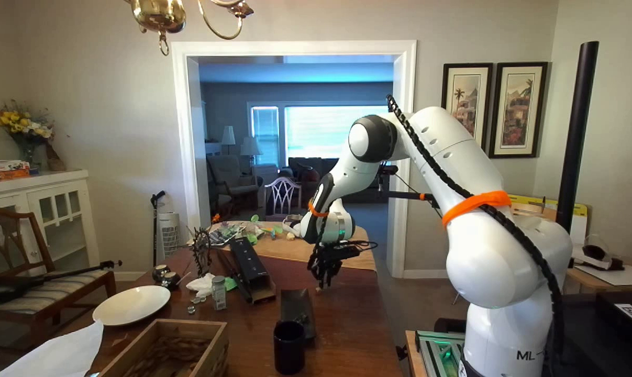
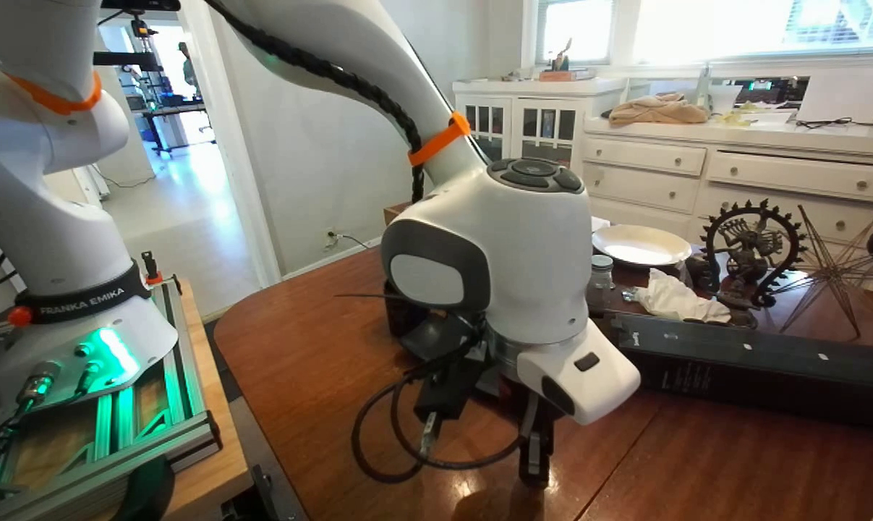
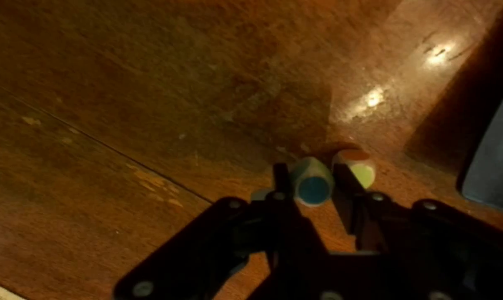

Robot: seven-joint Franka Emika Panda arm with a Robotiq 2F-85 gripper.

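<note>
Between fingers (image 3: 345, 193), blue-faced block (image 3: 313, 182); second block (image 3: 357, 163) beside.

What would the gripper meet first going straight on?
Probably the wooden tabletop below the gripper and the blue-faced block between its jaws. Depth is unclear: the orange-and-green block, partly behind one jaw, might come first.

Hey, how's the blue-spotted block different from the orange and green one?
The gripper pinches the blue-spotted block between its fingers; the orange-and-green block lies outside, partly covered by one. In the wrist view, the blue-spotted block shows a blue spot, the orange-and-green block orange and yellow-green spots. Both have pale edges.
</note>
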